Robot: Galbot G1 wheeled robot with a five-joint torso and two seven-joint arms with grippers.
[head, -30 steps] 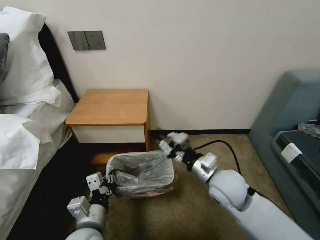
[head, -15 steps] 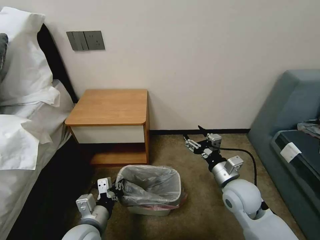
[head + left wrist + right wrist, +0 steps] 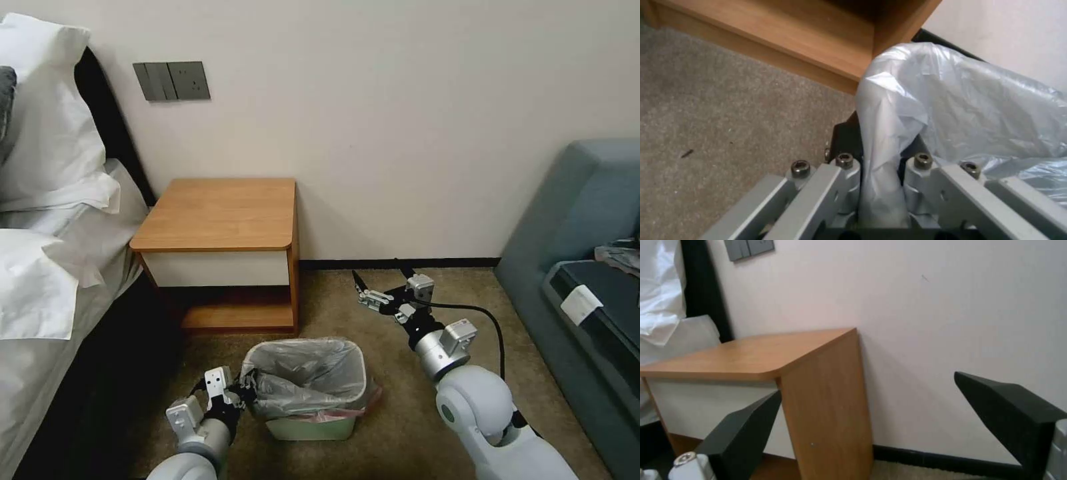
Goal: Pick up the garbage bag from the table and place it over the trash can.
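Observation:
The pale green trash can (image 3: 310, 429) stands on the carpet in front of the table (image 3: 220, 213). The grey garbage bag (image 3: 303, 377) is draped over its rim, and the bag's pinkish-red edge hangs down the near side. My left gripper (image 3: 240, 393) is at the can's left corner, shut on a fold of the bag. In the left wrist view the bag (image 3: 951, 106) runs down between the left gripper (image 3: 880, 150) fingers, with the table's low shelf (image 3: 786, 43) behind. My right gripper (image 3: 380, 280) hovers open to the right of the table, away from the bag. The right wrist view has the right gripper (image 3: 880, 413) spread wide, facing the table (image 3: 755, 356).
A bed with white pillows (image 3: 40, 267) fills the left side. At the right stands a grey-blue sofa (image 3: 587, 220). A switch panel (image 3: 172, 81) is on the wall. Open carpet (image 3: 347, 300) lies between the table, the can and the sofa.
My right gripper has let go of the bag's far rim and pulled back to the right, open. The can with the bag and my left gripper has shifted nearer to me and rightward.

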